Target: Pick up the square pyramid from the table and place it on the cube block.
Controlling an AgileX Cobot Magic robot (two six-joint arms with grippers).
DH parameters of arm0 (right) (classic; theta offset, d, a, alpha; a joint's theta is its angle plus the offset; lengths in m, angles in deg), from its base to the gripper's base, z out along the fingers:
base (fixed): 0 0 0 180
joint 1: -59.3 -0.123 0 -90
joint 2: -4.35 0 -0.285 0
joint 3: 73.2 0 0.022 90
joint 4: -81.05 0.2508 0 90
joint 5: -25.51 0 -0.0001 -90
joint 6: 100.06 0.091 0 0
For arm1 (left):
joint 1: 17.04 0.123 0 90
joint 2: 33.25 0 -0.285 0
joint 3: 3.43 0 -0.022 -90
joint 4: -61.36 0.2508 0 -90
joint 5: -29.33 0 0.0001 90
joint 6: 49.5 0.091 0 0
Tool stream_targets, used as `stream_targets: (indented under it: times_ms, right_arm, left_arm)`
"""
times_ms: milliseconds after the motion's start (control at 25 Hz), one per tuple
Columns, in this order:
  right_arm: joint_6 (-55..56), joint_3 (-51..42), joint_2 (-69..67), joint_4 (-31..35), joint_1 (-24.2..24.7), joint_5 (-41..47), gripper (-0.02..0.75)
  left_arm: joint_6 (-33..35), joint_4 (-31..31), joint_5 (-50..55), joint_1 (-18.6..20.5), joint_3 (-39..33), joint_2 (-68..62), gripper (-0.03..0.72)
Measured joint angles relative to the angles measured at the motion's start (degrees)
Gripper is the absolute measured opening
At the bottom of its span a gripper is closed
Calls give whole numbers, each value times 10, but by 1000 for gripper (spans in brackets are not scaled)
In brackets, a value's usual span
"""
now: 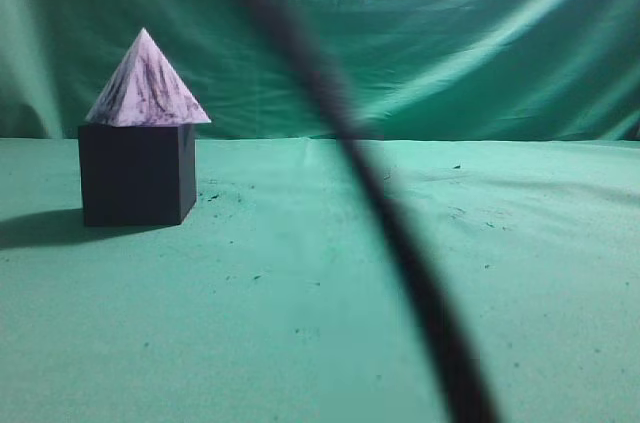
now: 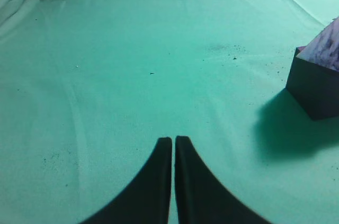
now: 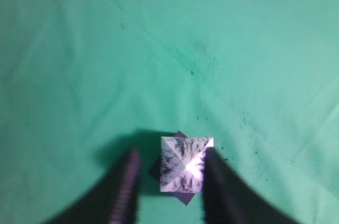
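- Marbled white-lilac square pyramid (image 1: 146,86) sits upright atop the matte dark purple-black cube block (image 1: 135,173) on the speckled green cloth table (image 1: 320,293).
- Right gripper (image 3: 169,173), spread wide, straddles the pyramid from above.
- Left gripper (image 2: 173,144), fingertips pressed together and empty, hovers well apart from the cube.

place: staged test set | evidence: green cloth table (image 1: 320,323); draped green backdrop (image 1: 450,33)

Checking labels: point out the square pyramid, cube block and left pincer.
square pyramid (image 1: 147,86), exterior view, front face.
cube block (image 1: 132,174), exterior view, front face.
left pincer (image 2: 174,140), left wrist view, between its closed tips.
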Motion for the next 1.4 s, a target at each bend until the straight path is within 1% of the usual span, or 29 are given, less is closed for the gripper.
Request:
stream_targets:
  times_ms: [40,80,120,280,400,520,760,920,1080,1200,1400]
  right_arm:
    - [0,0,20,0,0,2,172]
    - [0,-1,46,0,0,2,111]
    - [0,-7,74,0,0,2,68]
    - [1,-80,196,-24,0,3,69]
    - [27,-173,286,-72,0,6,69]
    - [44,-277,365,-102,0,9,69]
    - [52,-455,524,-105,0,10,69]
    - [52,-550,634,-108,0,-8,69]
    - [52,-610,727,-108,0,-5,69]
    - [50,-624,776,-111,0,12,69]
    - [33,-637,831,-112,0,15,69]
  left_arm:
    - [0,0,0,0,0,0,0]
    - [0,0,0,0,0,0,0]
    - [0,0,0,0,0,0,0]
    - [0,0,0,0,0,0,0]
    - [0,0,0,0,0,0,0]
    - [0,0,0,0,0,0,0]
    - [0,0,0,0,0,0,0]
    - [0,0,0,0,0,0,0]
    - [0,0,0,0,0,0,0]
    - [0,0,0,0,0,0,0]
    - [0,0,0,0,0,0,0]
